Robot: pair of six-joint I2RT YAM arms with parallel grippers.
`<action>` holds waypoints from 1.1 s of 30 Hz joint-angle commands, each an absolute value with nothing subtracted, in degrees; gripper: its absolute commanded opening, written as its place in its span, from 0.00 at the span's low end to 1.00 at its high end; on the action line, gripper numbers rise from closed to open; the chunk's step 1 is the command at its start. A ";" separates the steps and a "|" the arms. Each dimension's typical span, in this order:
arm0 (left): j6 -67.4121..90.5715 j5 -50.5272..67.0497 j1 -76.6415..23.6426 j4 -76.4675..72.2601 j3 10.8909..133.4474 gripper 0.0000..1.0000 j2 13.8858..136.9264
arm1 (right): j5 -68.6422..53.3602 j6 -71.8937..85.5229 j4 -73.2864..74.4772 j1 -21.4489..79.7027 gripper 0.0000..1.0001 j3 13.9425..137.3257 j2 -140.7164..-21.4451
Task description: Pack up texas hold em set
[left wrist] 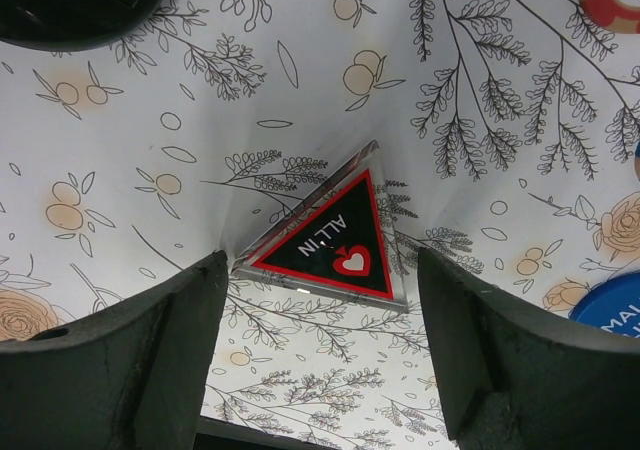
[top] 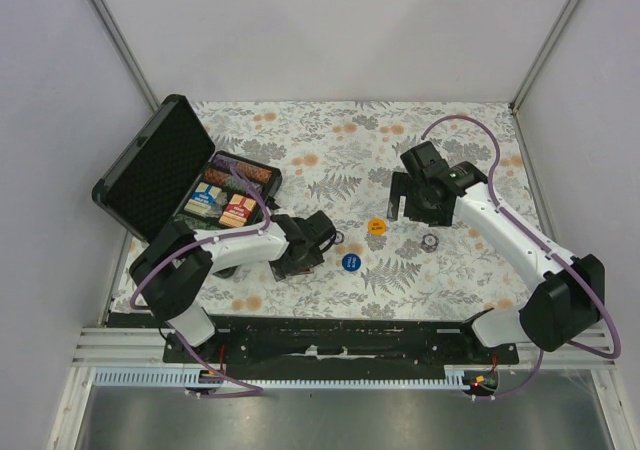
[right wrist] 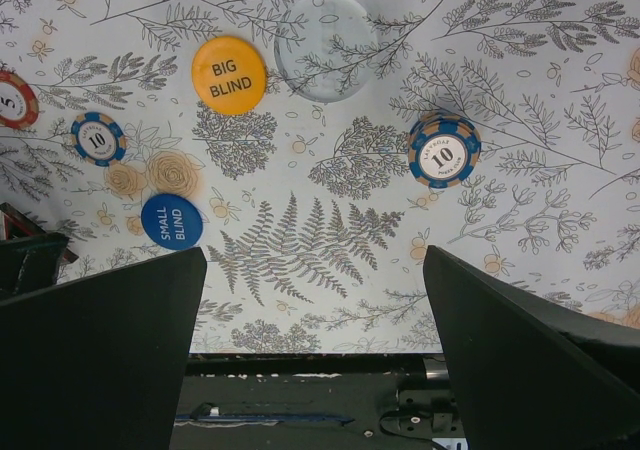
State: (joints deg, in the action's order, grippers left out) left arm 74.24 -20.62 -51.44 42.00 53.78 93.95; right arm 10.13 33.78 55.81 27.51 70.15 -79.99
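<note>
Top external view: just to the back left of the left claw, the black case [top: 165, 175] lies open on the floral surface [top: 330, 160] with its lid tipped back. Its tray holds a row of striped poker chips [top: 245, 172], with a blue card box [top: 205, 200] and a red-orange card box [top: 238, 210] side by side. The left claw [top: 325, 238] sits low over the surface, near the case's right corner. Just to its right lies the blue button [top: 351, 262]. Beyond that is the orange button [top: 377, 225], just left of the right claw [top: 408, 210]. A loose chip [top: 429, 241] lies near the right claw, on its near right side.

Left wrist view: the left claw's jaws stand wide apart and grip nothing. The dark triangle [left wrist: 330, 245], red-edged and marked ALL IN with a red heart, lies flat on the surface in line with the gap. One corner is very close to the left finger [left wrist: 130, 360]; I cannot tell whether they touch.

Right wrist view: the right claw is also spread wide and empty. On its left side lie two more chips [right wrist: 98, 137], then the blue button marked SMALL BLIND and the orange one marked BIG BLIND. A clear round disc [right wrist: 326, 47] lies in line with the gap, and the loose chip, marked 10, is towards the right finger [right wrist: 530, 350].
</note>
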 commanded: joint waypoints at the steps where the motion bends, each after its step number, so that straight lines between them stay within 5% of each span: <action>1: 72.78 -20.31 -51.06 41.14 54.58 0.81 95.89 | 9.93 33.13 54.67 27.25 0.98 70.22 -78.13; 12: 71.02 -19.86 -51.06 40.34 55.10 0.57 94.93 | 9.67 33.14 54.58 26.98 0.98 70.31 -78.05; 33: 66.45 -29.79 -50.10 49.30 63.54 0.54 82.45 | 8.70 34.01 54.58 26.89 0.98 73.12 -78.57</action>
